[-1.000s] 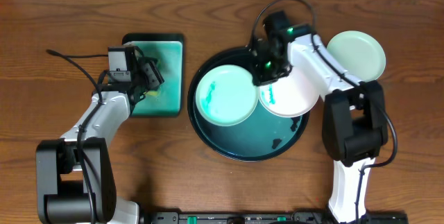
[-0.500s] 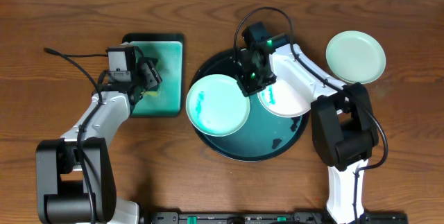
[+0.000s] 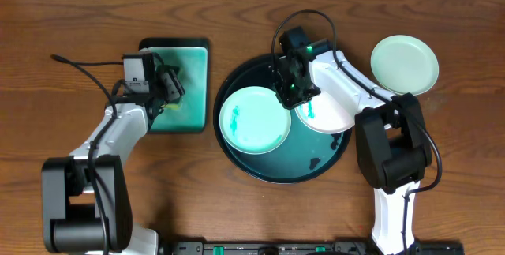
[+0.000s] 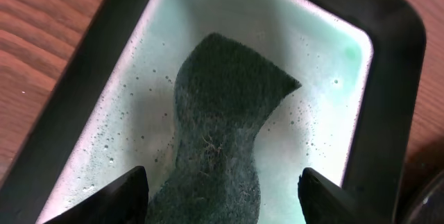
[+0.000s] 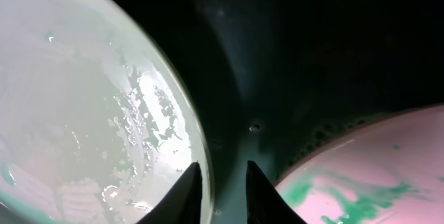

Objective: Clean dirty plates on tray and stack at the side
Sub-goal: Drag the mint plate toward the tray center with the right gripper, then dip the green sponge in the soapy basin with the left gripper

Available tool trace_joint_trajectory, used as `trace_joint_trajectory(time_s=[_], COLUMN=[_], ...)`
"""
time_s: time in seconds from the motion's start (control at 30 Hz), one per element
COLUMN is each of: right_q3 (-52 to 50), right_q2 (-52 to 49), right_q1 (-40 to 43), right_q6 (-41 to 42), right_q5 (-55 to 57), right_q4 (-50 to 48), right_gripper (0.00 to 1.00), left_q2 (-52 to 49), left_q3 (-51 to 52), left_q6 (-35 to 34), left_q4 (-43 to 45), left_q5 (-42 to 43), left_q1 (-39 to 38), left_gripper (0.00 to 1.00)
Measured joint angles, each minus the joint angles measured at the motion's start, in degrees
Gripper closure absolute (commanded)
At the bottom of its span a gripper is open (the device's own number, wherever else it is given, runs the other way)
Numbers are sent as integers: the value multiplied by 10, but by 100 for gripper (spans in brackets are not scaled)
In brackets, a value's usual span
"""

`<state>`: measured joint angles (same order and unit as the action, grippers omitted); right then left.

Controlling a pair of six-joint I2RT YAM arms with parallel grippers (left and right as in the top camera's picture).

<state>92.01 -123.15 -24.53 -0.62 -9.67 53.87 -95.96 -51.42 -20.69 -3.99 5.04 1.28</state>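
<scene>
The round black-rimmed tray [image 3: 300,159] holds a mint-green plate [image 3: 254,119] with a teal smear on its left, and a white plate [image 3: 327,113] with teal smears on its left. A second mint-green plate [image 3: 405,64] lies on the table at the far right. My right gripper [image 3: 290,95] is slightly open over the right rim of the mint plate in the tray. In the right wrist view its fingers [image 5: 223,182] straddle that wet plate's rim [image 5: 83,113], with the white plate [image 5: 374,168] beside them. My left gripper [image 3: 170,89] is open over the sponge.
A rectangular teal tray [image 3: 193,58] with soapy water stands left of the round tray. A dark green sponge [image 4: 222,127] lies in it, between my left fingers [image 4: 222,203]. The tray's black rim [image 4: 388,57] surrounds them.
My right gripper moved left and toward the front with the mint plate, then shifted it slightly back to the right inside the tray. The left arm has not moved.
</scene>
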Motion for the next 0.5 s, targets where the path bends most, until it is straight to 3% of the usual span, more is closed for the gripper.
trace_joint_trajectory(time_s=[0.5], right_q3=[-33], right_q2=[0], right_q1=[-2], right_q6=[0], right_q5=[-12], right_q4=[-21], right_gripper=[86], left_q2=[-40], left_q3=[0], left_q6=[31], left_q4=[14], left_q5=[7], left_q1=[0], left_gripper=[32])
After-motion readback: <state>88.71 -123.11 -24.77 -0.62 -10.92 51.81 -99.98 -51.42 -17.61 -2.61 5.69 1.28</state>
